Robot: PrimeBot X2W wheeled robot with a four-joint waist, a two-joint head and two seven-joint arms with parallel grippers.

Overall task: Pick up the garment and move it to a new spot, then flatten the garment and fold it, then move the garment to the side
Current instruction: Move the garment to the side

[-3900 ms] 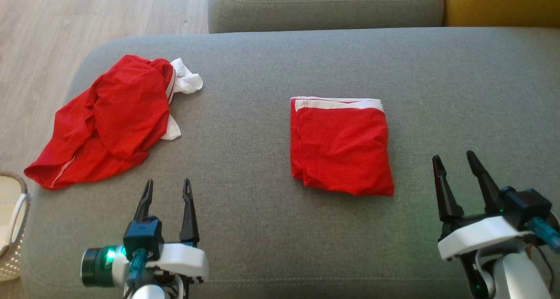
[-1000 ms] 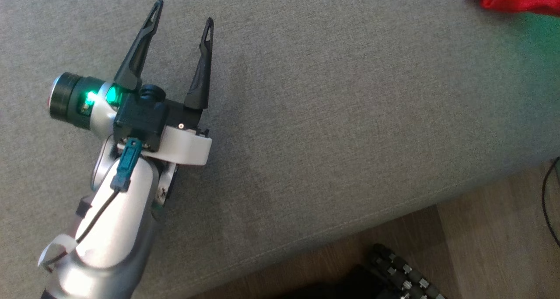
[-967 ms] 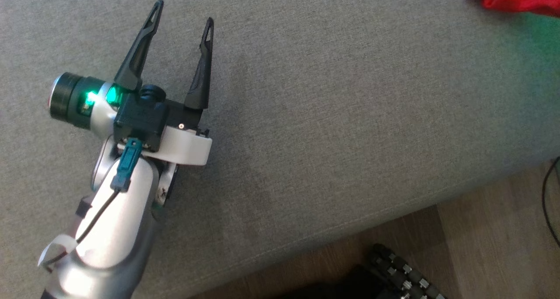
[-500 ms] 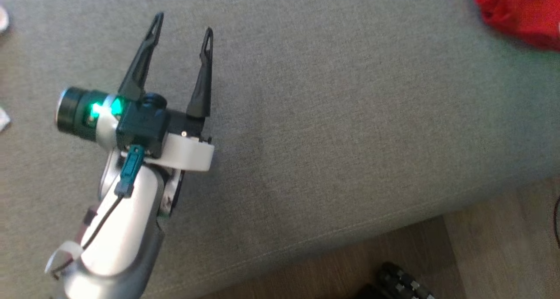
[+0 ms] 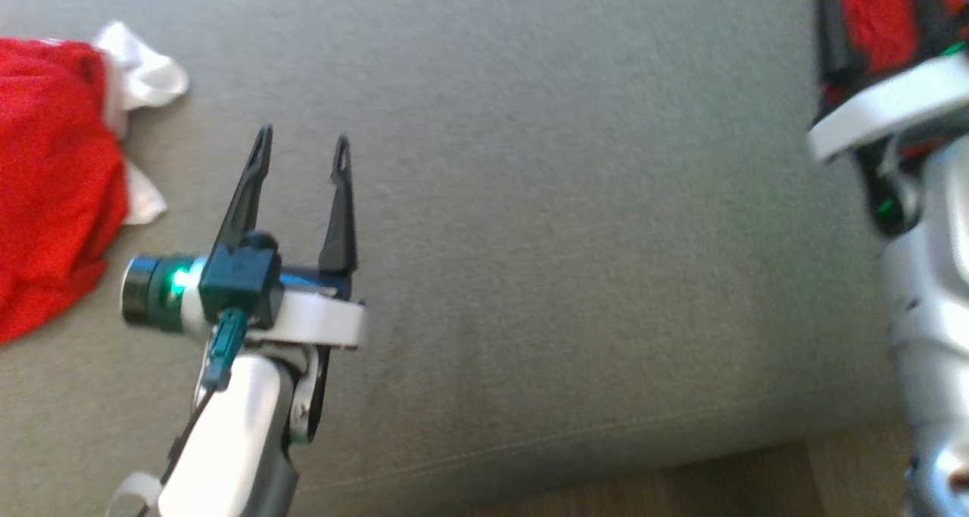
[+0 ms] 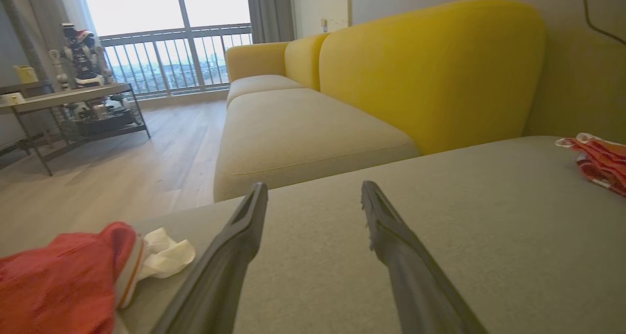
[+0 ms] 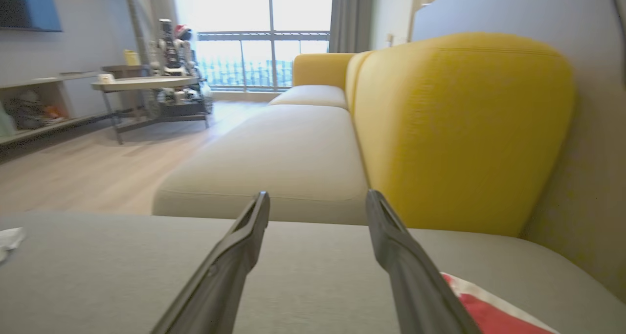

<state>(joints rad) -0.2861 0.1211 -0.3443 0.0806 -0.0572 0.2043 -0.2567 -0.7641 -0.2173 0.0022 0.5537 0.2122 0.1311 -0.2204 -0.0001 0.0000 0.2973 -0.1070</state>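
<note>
A crumpled red garment with white trim [image 5: 45, 199] lies at the left of the grey cushion [image 5: 568, 237]; it is also low and left in the left wrist view [image 6: 63, 280]. My left gripper [image 5: 301, 135] is open and empty, to the right of that garment and apart from it; its fingers stand wide in its own view [image 6: 314, 187]. A folded red garment with a white band [image 7: 489, 309] lies at the right. My right gripper [image 7: 318, 194] is open and empty, just left of it. In the head view the right gripper [image 5: 878, 2] is blurred at the upper right, over the folded garment [image 5: 870, 17].
The cushion's front edge [image 5: 606, 434] runs along the bottom, with wooden floor [image 5: 757, 487] below it. Beyond the cushion stand a yellow sofa back [image 6: 430, 70] and a beige seat [image 6: 303, 133]. A low table with a toy robot [image 6: 78, 84] is far off on the floor.
The head camera has swung, bringing the crumpled garment in at the left and the right gripper in at the upper right. Both grippers stay open.
</note>
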